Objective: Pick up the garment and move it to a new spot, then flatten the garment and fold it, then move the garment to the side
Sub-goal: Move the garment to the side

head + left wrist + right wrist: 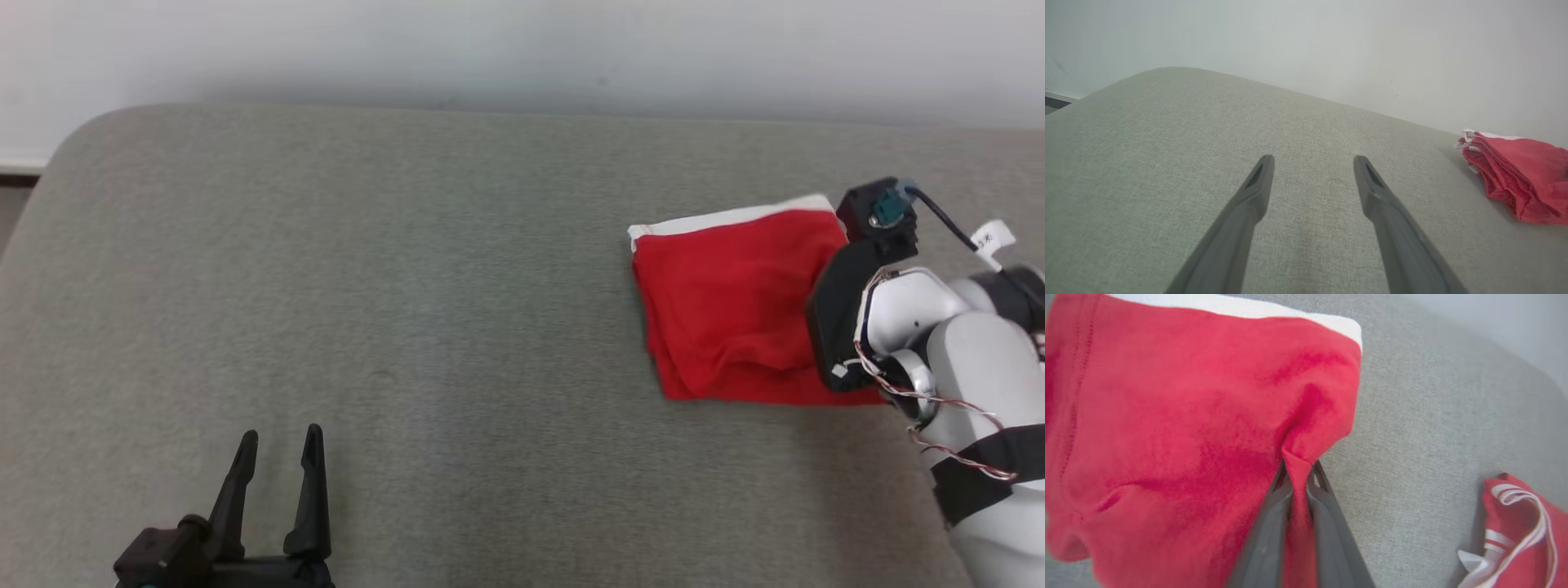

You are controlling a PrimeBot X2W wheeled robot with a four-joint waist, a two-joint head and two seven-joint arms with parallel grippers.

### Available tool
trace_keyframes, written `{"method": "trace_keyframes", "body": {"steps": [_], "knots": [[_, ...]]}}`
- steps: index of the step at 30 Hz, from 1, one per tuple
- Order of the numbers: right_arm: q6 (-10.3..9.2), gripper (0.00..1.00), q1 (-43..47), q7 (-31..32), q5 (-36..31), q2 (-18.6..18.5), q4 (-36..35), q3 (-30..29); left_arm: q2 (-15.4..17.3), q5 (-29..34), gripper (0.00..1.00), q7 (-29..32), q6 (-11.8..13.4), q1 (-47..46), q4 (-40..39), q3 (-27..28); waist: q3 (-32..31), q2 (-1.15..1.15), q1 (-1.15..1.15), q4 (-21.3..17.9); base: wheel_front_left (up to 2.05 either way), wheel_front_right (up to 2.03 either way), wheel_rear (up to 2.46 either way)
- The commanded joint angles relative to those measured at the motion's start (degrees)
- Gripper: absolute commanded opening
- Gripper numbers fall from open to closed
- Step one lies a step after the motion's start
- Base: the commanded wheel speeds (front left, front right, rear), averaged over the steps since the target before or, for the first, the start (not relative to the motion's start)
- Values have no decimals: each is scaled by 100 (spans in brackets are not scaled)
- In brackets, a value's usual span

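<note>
The garment (727, 310) is red with a white band along its far edge. It lies folded on the right side of a grey cushioned surface (408, 286). My right arm's wrist (849, 302) leans over the garment's right edge. In the right wrist view my right gripper (1298, 469) is shut on a pinched ridge of the garment (1167, 416), and the red cloth runs down between the fingers. My left gripper (279, 437) stands open at the lower left, far from the cloth, with nothing between its fingers (1257, 183). From the left wrist the garment (1523, 171) shows as a stack of layers at the far right.
A further bit of red cloth with white stripes (1515, 535) lies to the right of my right fingers; I cannot tell whether it belongs to the same garment. A pale wall (522, 49) runs behind the surface, whose rounded left corner (73, 139) drops away.
</note>
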Motion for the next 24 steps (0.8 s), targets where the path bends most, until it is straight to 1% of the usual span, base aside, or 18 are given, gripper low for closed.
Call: {"method": "trace_keyframes", "body": {"steps": [1, 5, 10, 15, 17, 21, 24], "knots": [[-13, 0, -30, 62, 106, -136, -116, 114, 1, 34, 100, 1, 8, 63, -27, 16, -145, -1, -1, -361, 0, 0, 0], [-13, 0, -129, 258, 483, -614, -648, 623, 3, 73, 100, 0, -15, 57, -53, 71, -183, -1, -1, -756, 0, 0, 0], [-13, 0, -151, 401, 746, -1146, -1009, 892, 3, 130, 100, 1, -48, 8, -69, 101, -195, -1, -1, -1148, 0, 0, 0], [-13, 0, -122, 378, 774, -1633, -1199, 957, 5, 215, 100, 1, -88, -14, -179, 124, -106, -1, -1, -1430, 0, 0, 0], [-13, 0, -126, 309, 786, -1754, -1186, 855, 5, 263, 100, 1, -113, -66, -181, 156, -23, -1, -1, -1513, 0, 0, 0], [-13, 0, -106, 107, 664, -1967, -1017, 656, 4, 303, 100, 1, -143, -161, -208, 128, 154, -1, -1, -1561, 0, 0, 0], [-13, 0, -80, -22, 527, -2204, -879, 565, 4, 366, 100, 1, -153, -223, -245, 85, 282, -1, -1, -1537, 0, 0, 0]]}}
